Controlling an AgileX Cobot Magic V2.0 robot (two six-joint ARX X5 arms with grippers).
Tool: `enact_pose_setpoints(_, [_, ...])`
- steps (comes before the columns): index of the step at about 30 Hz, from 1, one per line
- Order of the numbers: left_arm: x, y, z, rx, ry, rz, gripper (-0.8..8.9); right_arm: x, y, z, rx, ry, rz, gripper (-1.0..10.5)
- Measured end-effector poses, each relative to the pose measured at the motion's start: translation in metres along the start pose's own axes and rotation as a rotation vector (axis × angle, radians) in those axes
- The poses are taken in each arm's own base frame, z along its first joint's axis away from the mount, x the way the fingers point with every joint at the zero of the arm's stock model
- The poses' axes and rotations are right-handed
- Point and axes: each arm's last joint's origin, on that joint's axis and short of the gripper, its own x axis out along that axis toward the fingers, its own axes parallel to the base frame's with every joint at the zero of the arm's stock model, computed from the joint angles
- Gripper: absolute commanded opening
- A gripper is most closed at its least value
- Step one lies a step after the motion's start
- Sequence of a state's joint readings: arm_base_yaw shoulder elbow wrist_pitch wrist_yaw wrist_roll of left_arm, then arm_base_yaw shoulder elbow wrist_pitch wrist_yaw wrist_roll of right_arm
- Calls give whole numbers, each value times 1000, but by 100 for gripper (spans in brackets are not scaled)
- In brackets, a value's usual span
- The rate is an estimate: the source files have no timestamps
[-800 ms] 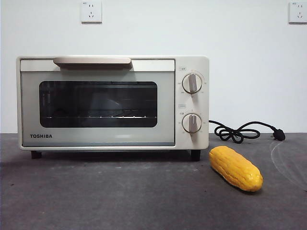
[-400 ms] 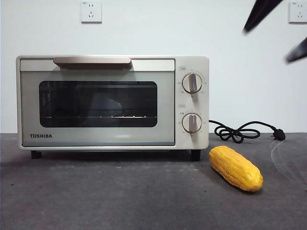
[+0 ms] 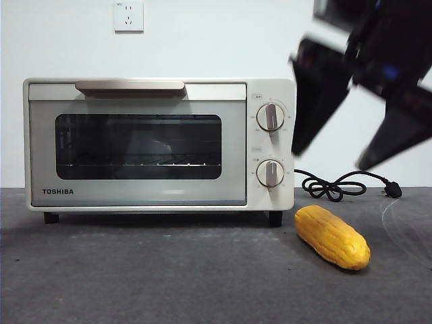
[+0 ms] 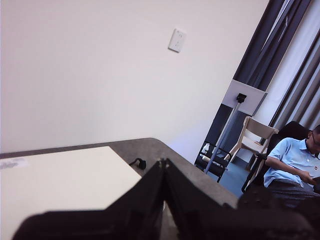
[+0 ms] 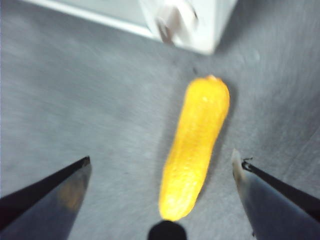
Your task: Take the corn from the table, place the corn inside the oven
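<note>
Yellow-orange corn (image 3: 332,237) lies on the table (image 3: 169,277) near its right edge, just off the oven's (image 3: 158,144) right front foot. We note the right gripper (image 3: 331,156) above it, jaws spread, grasping nothing. Left gripper (image 4: 164,170) clenched, empty, waiting aside.

Corn (image 3: 332,237): yellow-orange, glossy, plastic-looking skin with fine lengthwise ridges and pale highlights along the top.

Table (image 3: 169,277): dark grey, matt, rough and mottled, with lighter scuffed patches.

Oven (image 3: 159,144): cream-white casing, smooth with a soft satin sheen. Window is dark glass, reflective. Bar handle (image 3: 129,86) is beige and smooth. Knobs (image 3: 270,117) look like brushed metal faces. Feet are black and matt.

Cord (image 3: 335,185): black, smooth, slightly shiny sheath.

Right hand (image 3: 332,158): jaws black, smooth, hard-looking; blurred in both views.
</note>
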State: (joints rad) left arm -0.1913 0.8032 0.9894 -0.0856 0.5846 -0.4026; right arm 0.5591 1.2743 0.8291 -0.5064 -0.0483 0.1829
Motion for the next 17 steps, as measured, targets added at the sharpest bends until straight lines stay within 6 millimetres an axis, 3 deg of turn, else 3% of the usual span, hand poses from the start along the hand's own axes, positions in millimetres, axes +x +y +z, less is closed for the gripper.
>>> enact_pose_setpoints(6, [0,0,-1,-5,8,4,-4,31,-2,1,2,56,-18,473])
enact_pose_setpoints(17, [0,0,-1,-4,8,4,-4,68,-6,-5,2,133,-94,463])
